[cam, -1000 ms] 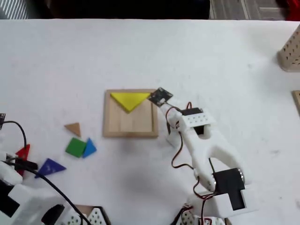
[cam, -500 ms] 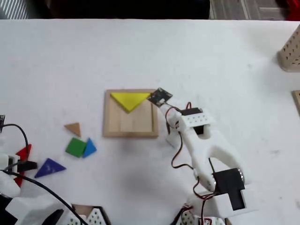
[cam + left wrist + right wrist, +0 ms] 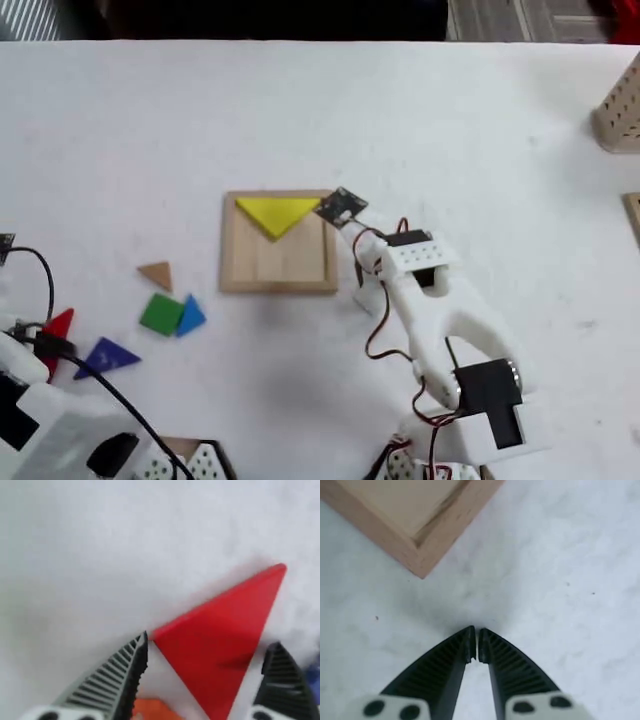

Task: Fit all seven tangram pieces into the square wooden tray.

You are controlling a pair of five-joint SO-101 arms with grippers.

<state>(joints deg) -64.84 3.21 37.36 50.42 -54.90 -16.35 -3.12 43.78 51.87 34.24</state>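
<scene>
Left wrist view: left gripper spread wide astride the red triangle toward the table's left edge, gripping nothing, so best sink low and pinch squarely to stop it skidding.

The left gripper has shifted, seemingly nudging the red triangle sideways.

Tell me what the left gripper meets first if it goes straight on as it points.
The red triangle, framed by the open left gripper; its fingertips would likely touch the table either side of it. Height above it is unclear.
</scene>
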